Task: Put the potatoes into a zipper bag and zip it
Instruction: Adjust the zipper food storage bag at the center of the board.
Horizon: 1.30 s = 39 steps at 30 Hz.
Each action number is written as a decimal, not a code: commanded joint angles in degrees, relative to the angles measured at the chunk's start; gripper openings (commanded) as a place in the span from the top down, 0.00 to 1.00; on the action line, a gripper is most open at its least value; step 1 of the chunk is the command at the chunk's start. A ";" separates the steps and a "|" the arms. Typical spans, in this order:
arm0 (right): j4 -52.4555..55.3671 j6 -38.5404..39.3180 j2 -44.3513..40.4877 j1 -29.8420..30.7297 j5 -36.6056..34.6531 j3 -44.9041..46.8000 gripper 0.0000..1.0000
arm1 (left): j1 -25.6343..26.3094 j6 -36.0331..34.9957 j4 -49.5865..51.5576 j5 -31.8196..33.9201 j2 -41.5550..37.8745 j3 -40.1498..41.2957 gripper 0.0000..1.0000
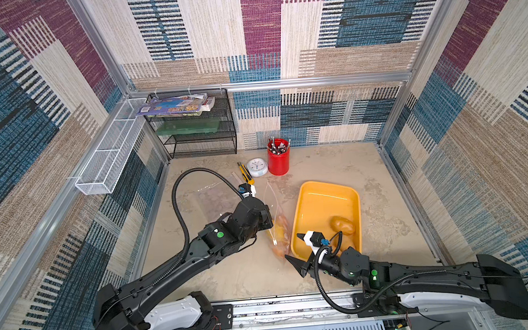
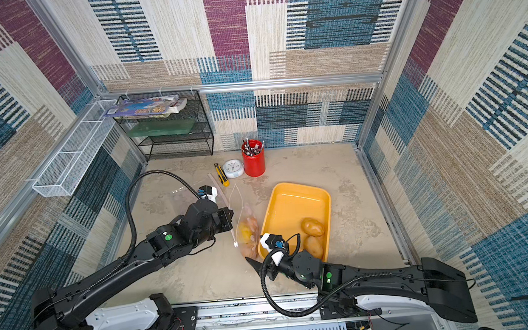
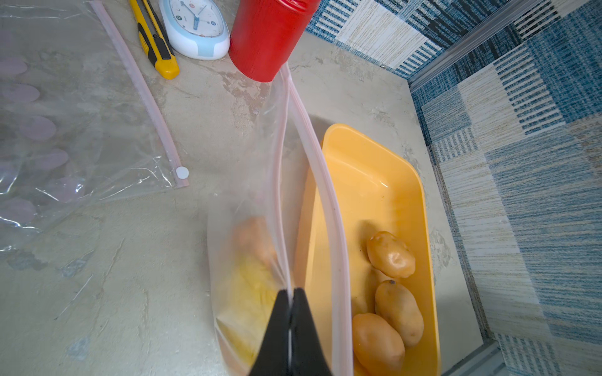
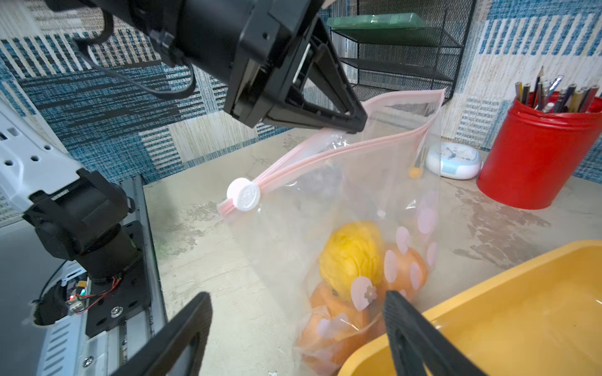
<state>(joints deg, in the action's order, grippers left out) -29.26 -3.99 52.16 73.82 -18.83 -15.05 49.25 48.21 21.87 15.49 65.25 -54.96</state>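
A clear zipper bag [image 4: 365, 182] with pink petal prints hangs upright beside a yellow tray [image 1: 329, 185]. My left gripper [image 3: 290, 293] is shut on the bag's pink zipper rim and holds the mouth up; the white slider [image 4: 243, 194] sits at the near end of the zip. In the bag lie a rough yellow potato [image 4: 351, 257] and tan-orange potatoes [image 4: 329, 328]. Three more potatoes [image 3: 391, 255] lie in the tray. My right gripper [image 4: 296, 296] is open, raised to near the height of the bag's rim by the tray's near corner, with nothing between its fingers.
A second, flat zipper bag [image 3: 65, 130] lies on the table behind my left arm. A red pen cup [image 1: 278, 160], a white clock [image 1: 257, 167] and a yellow utility knife [image 1: 245, 173] stand at the back. A black mesh rack [image 1: 198, 128] fills the back left corner.
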 commanded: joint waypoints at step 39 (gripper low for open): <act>-22.25 10.22 29.01 8.54 -27.75 -11.27 0.61 | -0.20 0.33 0.19 -0.19 -1.18 0.10 1.00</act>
<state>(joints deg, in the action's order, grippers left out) -47.70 6.07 81.28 82.26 -45.36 -26.35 49.15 48.21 21.89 14.87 64.23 -54.96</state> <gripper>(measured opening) 0.387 0.050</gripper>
